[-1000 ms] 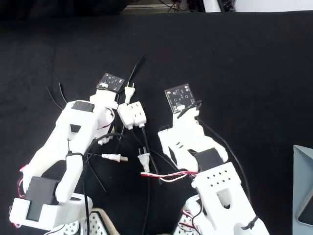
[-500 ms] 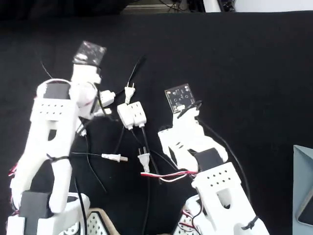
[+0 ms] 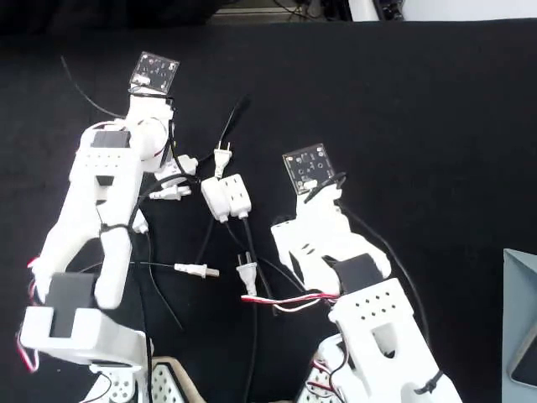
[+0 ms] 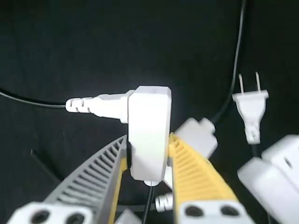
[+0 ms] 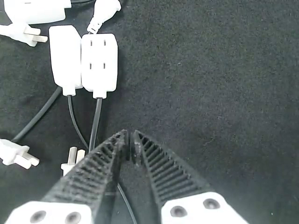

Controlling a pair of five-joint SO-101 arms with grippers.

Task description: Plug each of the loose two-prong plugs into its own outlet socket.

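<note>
Black counter [image 3: 419, 126], transport step: left end effector [image 4: 148, 156] clamps a socket block with a plug [image 4: 148, 121] in it near the other sockets [image 3: 226, 198]; right end effector [image 5: 129, 141] closed, empty. Next, probably: let go of the socket block.

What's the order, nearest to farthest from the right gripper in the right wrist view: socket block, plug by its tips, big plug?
1. Plug, beside the tips of the right gripper.
2. Socket block, ahead along the cable.
3. Big plug, beyond the socket block.
</note>
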